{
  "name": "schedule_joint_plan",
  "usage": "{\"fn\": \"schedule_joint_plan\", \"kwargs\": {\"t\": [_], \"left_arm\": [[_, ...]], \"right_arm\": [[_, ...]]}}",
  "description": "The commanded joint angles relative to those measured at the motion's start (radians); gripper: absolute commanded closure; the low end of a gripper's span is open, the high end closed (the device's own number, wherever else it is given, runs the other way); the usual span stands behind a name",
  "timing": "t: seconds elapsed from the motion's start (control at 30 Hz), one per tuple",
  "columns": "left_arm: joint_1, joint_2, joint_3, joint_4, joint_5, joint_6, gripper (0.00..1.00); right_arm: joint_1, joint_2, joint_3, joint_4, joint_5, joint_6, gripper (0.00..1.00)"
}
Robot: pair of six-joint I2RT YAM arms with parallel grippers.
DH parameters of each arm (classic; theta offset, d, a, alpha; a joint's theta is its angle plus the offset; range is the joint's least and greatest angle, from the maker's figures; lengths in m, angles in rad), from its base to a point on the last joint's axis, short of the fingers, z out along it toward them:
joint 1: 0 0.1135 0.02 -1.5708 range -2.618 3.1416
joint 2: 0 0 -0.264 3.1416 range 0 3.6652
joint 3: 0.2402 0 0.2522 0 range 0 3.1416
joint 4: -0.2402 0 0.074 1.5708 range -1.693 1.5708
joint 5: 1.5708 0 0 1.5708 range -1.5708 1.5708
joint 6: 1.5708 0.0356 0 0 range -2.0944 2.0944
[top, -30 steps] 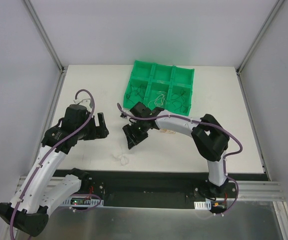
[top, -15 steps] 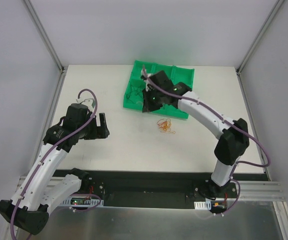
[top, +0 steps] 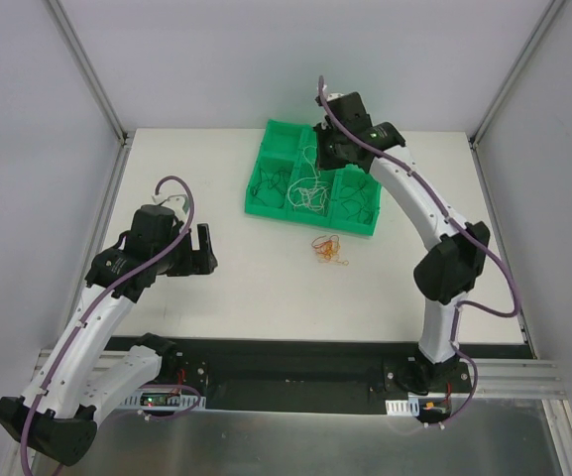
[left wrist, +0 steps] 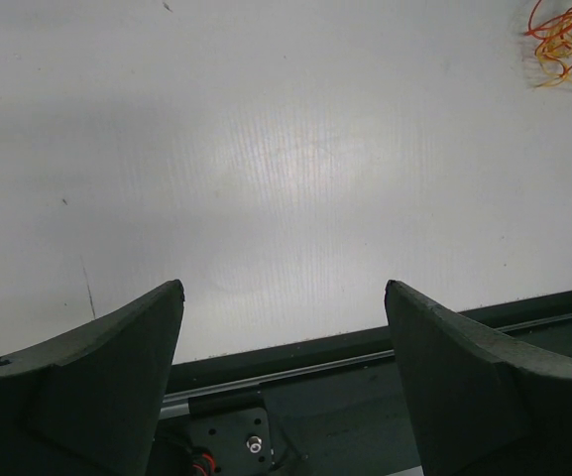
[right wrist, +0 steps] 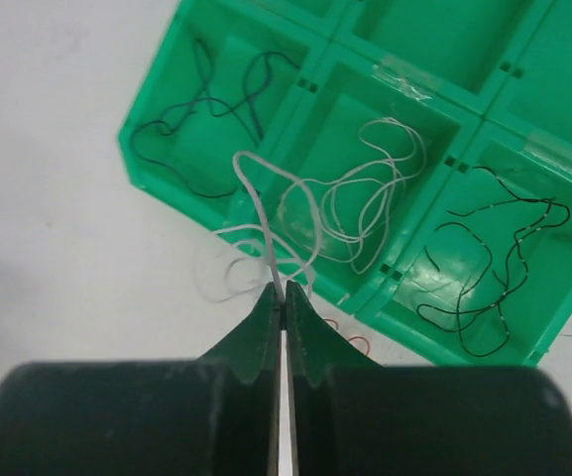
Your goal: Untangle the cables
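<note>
My right gripper [top: 323,151] hangs over the green tray [top: 295,219], shut on a thin white cable [top: 310,193]. In the right wrist view the shut fingertips [right wrist: 284,297] pinch this white cable [right wrist: 266,213], whose loops dangle over the tray's front wall [right wrist: 167,188]. The compartments hold thin dark wires [right wrist: 211,109], white wires [right wrist: 365,188] and black wires [right wrist: 494,268]. A red and orange tangle [top: 327,248] lies on the table in front of the tray, also seen from the left wrist [left wrist: 563,40]. My left gripper [top: 202,253] is open and empty, its jaws [left wrist: 284,297] wide apart.
The white table [top: 266,288] ends in a black rail [left wrist: 365,347] at the near edge, right below my left gripper. Grey enclosure walls stand close on the left, right and back.
My right gripper lifted the white cable from the table's near left-centre and carried it back over the tray, then farther toward the tray's rear. The left arm has not moved.
</note>
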Motion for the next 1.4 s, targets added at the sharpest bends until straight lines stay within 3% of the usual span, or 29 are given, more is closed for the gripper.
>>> {"fn": "schedule_joint_plan", "kwargs": {"t": [0.0, 0.23, 0.43, 0.57, 0.6, 0.73, 0.9, 1.03, 1.13, 1.23, 1.37], "left_arm": [[-0.01, -0.008, 0.042, 0.01, 0.005, 0.033, 0.19], [-0.01, 0.001, 0.05, 0.01, 0.015, 0.036, 0.18], [-0.01, 0.021, 0.059, 0.01, 0.031, 0.036, 0.18], [-0.01, 0.033, 0.065, 0.01, 0.046, 0.037, 0.17], [-0.01, 0.035, 0.064, 0.014, 0.052, 0.037, 0.17], [-0.019, 0.03, 0.044, 0.033, 0.069, 0.036, 0.17], [-0.034, 0.0, 0.002, 0.051, 0.077, 0.04, 0.17], [-0.06, -0.011, -0.01, 0.053, 0.081, 0.043, 0.16], [-0.085, 0.001, 0.002, 0.053, 0.089, 0.043, 0.16], [-0.105, 0.023, 0.03, 0.054, 0.104, 0.043, 0.16], [-0.108, 0.07, 0.076, 0.059, 0.135, 0.051, 0.16]], "right_arm": [[-0.019, 0.087, 0.034, -0.023, 0.052, -0.077, 1.0], [-0.031, 0.19, 0.032, -0.007, 0.105, -0.148, 1.0], [-0.017, 0.236, -0.011, -0.018, 0.065, -0.093, 0.99], [-0.019, 0.253, 0.004, -0.026, 0.052, -0.051, 0.92], [-0.019, 0.259, 0.021, -0.036, 0.054, -0.046, 0.89], [-0.02, 0.286, 0.107, -0.116, 0.08, -0.039, 0.6], [-0.02, 0.196, 0.144, -0.213, 0.104, -0.002, 0.38], [-0.02, 0.037, -0.027, -0.231, 0.12, 0.052, 0.25], [-0.017, -0.118, -0.321, -0.124, 0.062, 0.092, 0.23], [0.0, -0.239, -0.602, 0.038, -0.051, 0.128, 0.26], [0.026, -0.277, -0.79, 0.2, -0.084, 0.156, 0.38]]}}
